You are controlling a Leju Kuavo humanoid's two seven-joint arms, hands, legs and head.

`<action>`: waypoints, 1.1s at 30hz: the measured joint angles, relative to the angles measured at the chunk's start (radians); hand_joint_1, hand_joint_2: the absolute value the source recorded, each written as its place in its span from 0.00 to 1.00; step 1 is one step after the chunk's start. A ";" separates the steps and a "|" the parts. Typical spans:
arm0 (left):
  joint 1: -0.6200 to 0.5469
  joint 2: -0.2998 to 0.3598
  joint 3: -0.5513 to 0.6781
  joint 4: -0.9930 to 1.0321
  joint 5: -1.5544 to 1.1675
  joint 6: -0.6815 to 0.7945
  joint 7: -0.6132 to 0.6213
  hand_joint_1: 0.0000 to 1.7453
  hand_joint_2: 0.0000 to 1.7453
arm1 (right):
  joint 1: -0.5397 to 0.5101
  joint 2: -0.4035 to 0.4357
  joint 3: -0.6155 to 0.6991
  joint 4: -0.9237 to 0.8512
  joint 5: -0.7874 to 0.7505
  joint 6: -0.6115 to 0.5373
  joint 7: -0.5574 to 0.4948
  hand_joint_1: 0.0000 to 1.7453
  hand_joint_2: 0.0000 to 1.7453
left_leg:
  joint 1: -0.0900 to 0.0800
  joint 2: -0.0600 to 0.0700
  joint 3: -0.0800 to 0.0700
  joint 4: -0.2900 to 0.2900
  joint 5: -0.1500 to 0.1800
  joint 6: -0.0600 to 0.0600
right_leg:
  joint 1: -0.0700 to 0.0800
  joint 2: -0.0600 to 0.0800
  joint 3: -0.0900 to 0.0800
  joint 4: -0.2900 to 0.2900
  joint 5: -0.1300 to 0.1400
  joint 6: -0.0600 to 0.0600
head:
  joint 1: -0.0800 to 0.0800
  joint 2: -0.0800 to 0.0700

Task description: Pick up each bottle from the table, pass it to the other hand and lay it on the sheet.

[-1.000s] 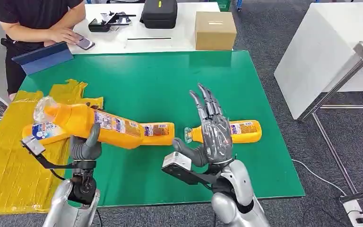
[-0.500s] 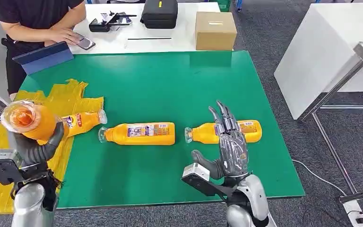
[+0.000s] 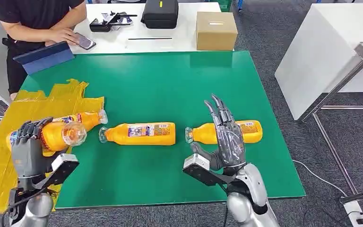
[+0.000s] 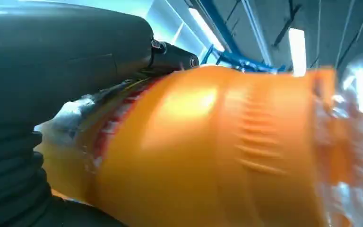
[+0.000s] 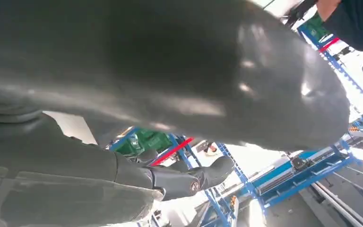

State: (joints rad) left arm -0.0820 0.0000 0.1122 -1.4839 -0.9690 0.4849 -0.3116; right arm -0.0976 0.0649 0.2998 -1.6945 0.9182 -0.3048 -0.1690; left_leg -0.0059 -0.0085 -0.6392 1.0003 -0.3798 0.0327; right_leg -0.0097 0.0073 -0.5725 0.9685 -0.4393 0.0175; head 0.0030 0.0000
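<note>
The held bottle [image 3: 56,135], orange with a clear cap end, sits in the left hand [image 3: 28,146] over the yellow sheet [image 3: 9,156] at the left edge of the green table [image 3: 170,80]; the fingers wrap round its body, and the left wrist view shows the same orange bottle [image 4: 208,146] pressed close against the dark palm; its cap end points toward the middle of the table. Just behind it a second bottle [image 3: 87,118] lies on its side at the sheet's inner edge, partly hidden; a third bottle [image 3: 139,134] lies flat on the green, about the middle; a fourth bottle [image 3: 236,131] lies further right, partly behind the right hand [image 3: 227,137]. That hand stands upright with fingers spread apart, holding nothing. Beyond the far edge a white table carries a cardboard box [image 3: 216,30] and a black case [image 3: 159,13]; a person [image 3: 33,19] stands at the far left corner, one hand on a phone.
</note>
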 measured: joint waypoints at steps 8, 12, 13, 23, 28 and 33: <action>-0.045 0.034 0.003 0.292 -0.047 0.116 -0.027 1.00 1.00 | -0.002 0.000 0.001 0.028 -0.026 -0.001 -0.022 0.00 0.00 | 0.000 0.000 0.000 0.000 0.000 0.000 | 0.000 0.000 0.000 0.000 0.000 0.000 | 0.000 0.000; -0.101 0.050 0.011 0.433 -0.063 0.147 -0.036 1.00 1.00 | -0.016 0.000 0.002 0.038 -0.034 0.005 -0.022 0.00 0.00 | 0.000 0.000 0.000 0.000 0.000 0.000 | 0.000 0.000 0.000 0.000 0.000 0.000 | 0.000 0.000; -0.121 0.054 0.012 0.466 -0.067 0.154 -0.036 1.00 1.00 | -0.020 0.000 0.002 0.040 -0.036 0.009 -0.022 0.00 0.00 | 0.000 0.000 0.000 0.000 0.000 0.000 | 0.000 0.000 0.000 0.000 0.000 0.000 | 0.000 0.000; -0.245 0.098 0.032 0.698 -0.067 0.196 -0.046 0.00 0.00 | -0.037 -0.002 0.006 0.049 -0.041 0.018 -0.017 0.00 0.00 | 0.000 0.000 0.000 0.000 0.000 0.000 | 0.000 0.000 0.001 0.000 0.000 0.000 | 0.000 0.000; -0.286 0.111 0.055 0.781 -0.027 0.198 -0.079 0.00 0.00 | -0.038 -0.003 0.006 0.052 -0.042 0.017 -0.017 0.00 0.00 | 0.000 0.000 0.000 0.000 0.000 0.000 | 0.000 0.000 0.000 0.000 0.000 0.000 | 0.000 0.000; -0.294 0.117 0.078 0.819 0.007 0.195 -0.123 0.00 0.00 | -0.043 -0.002 0.006 0.053 -0.038 0.030 -0.005 0.00 0.00 | 0.000 0.000 0.000 0.000 0.001 0.000 | 0.000 0.000 0.000 0.000 0.000 0.000 | 0.000 0.000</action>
State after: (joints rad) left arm -0.3759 0.1175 0.1904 -0.6653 -0.9621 0.6802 -0.4349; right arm -0.1404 0.0626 0.3063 -1.6411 0.8801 -0.2743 -0.1740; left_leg -0.0056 -0.0080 -0.6388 1.0003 -0.3793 0.0326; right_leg -0.0096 0.0074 -0.5722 0.9689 -0.4392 0.0174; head 0.0034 0.0000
